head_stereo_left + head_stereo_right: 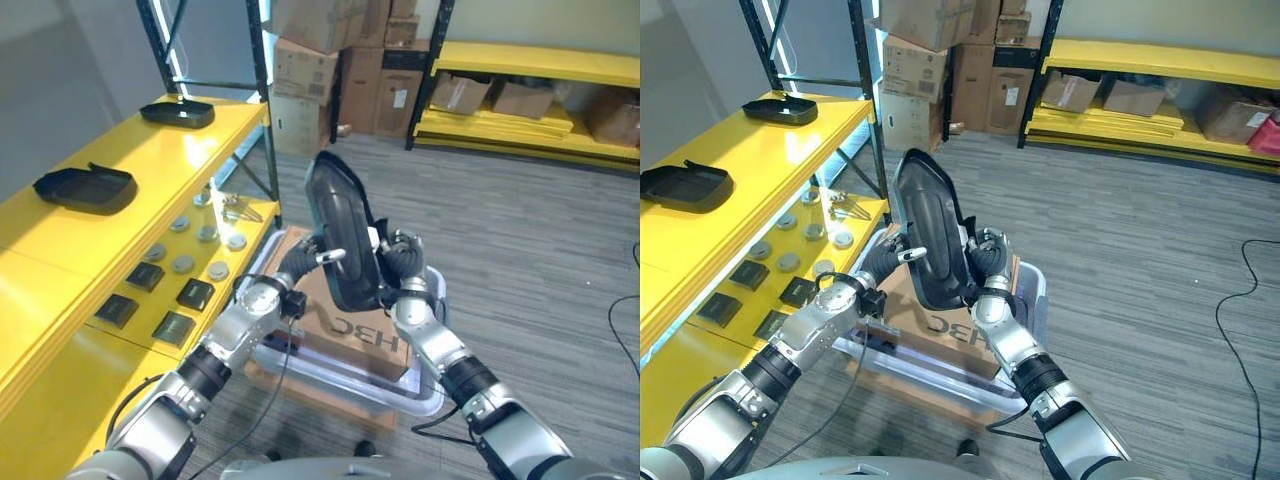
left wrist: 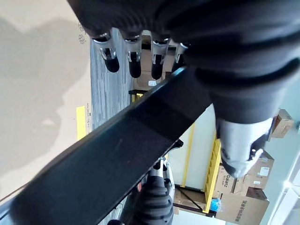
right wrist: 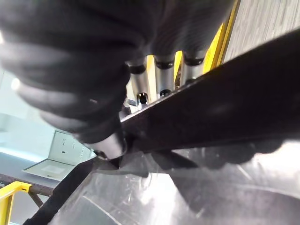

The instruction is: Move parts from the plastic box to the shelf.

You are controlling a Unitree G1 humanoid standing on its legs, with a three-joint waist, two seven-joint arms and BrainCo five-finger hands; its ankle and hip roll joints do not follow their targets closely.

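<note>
One large black moulded plastic part [image 1: 343,232], oval and dished, is held upright at the centre of the head views, above a clear plastic box [image 1: 420,402] set on the grey floor at 6 o'clock. One brown cardboard carton [image 1: 345,318] is seen lying inside the box, directly beneath the part.

The part is gripped by the right hand only. The left hand [image 1: 308,250] is applied to its 9 o'clock edge; in the left wrist view the fingers [image 2: 134,65] and thumb are seen spread open on either side of the dark rim. The right hand [image 1: 400,262] is applied at 4 o'clock, with fingers [image 3: 161,77] and thumb [image 3: 110,140] closed on the rim.

At 9 o'clock one yellow metal shelf [image 1: 190,155] is located. Two further black moulded parts are resting on its top level, one near [image 1: 85,188] and one farther along [image 1: 177,112]. On the lower level, four small dark square pieces [image 1: 160,300] and about six grey round discs [image 1: 198,244] are laid out, although the exact disc count cannot be confirmed. The lower level is partly obstructed by the left arm.

At 12 o'clock stacked brown cardboard boxes [image 1: 330,70] are stored, and at 1 o'clock a second yellow rack [image 1: 540,60] carrying more cartons is located.
</note>
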